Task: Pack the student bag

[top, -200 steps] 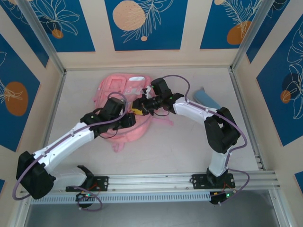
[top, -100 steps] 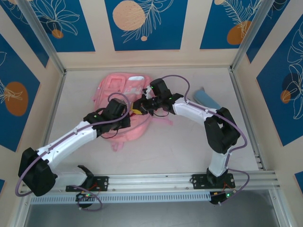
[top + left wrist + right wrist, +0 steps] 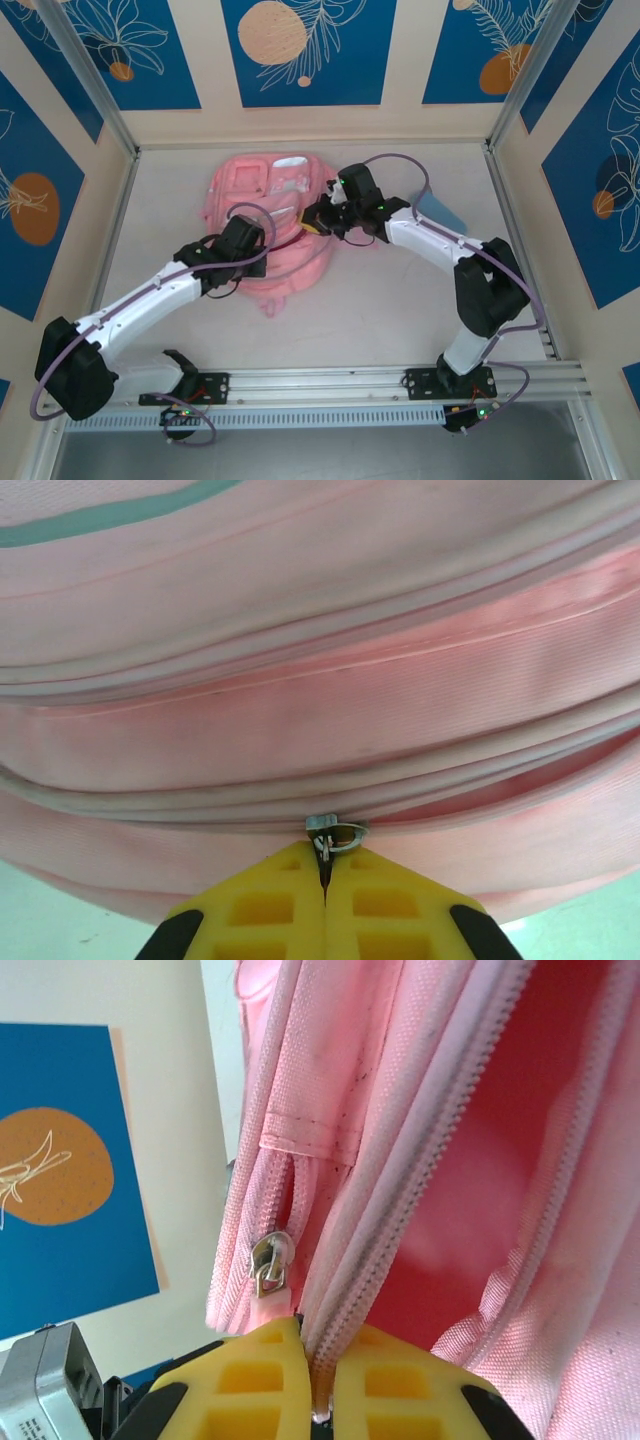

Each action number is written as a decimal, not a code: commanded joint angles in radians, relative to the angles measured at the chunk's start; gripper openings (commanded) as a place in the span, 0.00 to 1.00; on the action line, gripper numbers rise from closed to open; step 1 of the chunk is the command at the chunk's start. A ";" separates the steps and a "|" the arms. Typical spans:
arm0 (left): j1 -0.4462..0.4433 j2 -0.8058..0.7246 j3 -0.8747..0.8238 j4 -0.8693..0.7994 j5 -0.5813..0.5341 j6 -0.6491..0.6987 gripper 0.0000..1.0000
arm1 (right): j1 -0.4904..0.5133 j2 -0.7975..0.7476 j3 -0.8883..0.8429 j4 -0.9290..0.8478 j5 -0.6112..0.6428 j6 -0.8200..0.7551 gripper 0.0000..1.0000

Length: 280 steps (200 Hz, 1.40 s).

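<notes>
1. student bag (image 3: 262, 190) lies on the table (image 3: 400, 300), toward the far wall and left of centre, between our two arms.
2. our left gripper (image 3: 272, 248) is at the bag's near side; in the left wrist view we see its yellow fingers (image 3: 260, 910) pressed together, pinching a small metal zip pull (image 3: 336, 832).
3. our right gripper (image 3: 312, 222) meets the bag's right edge, its yellow pads (image 3: 250, 1370) clamped on a zip-lined lip of the bag.
4. a light-blue pencil case (image 3: 436, 208) lies apart, to the right.

Yellow-fingered left claw (image 3: 325, 872) pinches the zip pull (image 3: 336, 833); pink student bag (image 3: 320, 680) above.
</notes>
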 commanded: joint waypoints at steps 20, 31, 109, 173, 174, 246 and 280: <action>0.020 -0.041 0.001 0.081 0.140 0.131 0.00 | -0.020 -0.047 -0.057 0.101 -0.039 0.018 0.17; 0.019 -0.042 0.013 0.118 0.197 0.144 0.00 | -0.012 -0.047 -0.076 0.145 -0.057 0.055 0.26; -0.048 0.017 0.077 0.281 0.366 0.125 0.00 | 0.074 -0.027 -0.093 0.207 -0.074 0.224 0.56; -0.058 0.038 0.102 0.121 0.184 0.131 0.00 | 0.054 -0.038 -0.088 0.157 -0.008 0.196 0.23; -0.059 0.037 0.101 0.117 0.179 0.132 0.00 | 0.052 -0.040 -0.088 0.157 -0.006 0.195 0.22; 0.039 -0.085 -0.028 -0.031 0.045 0.144 0.00 | -0.043 -0.155 -0.123 0.081 0.018 0.107 0.09; 0.111 -0.118 -0.074 -0.015 0.022 0.166 0.00 | -0.068 -0.173 -0.118 0.056 -0.015 0.082 0.07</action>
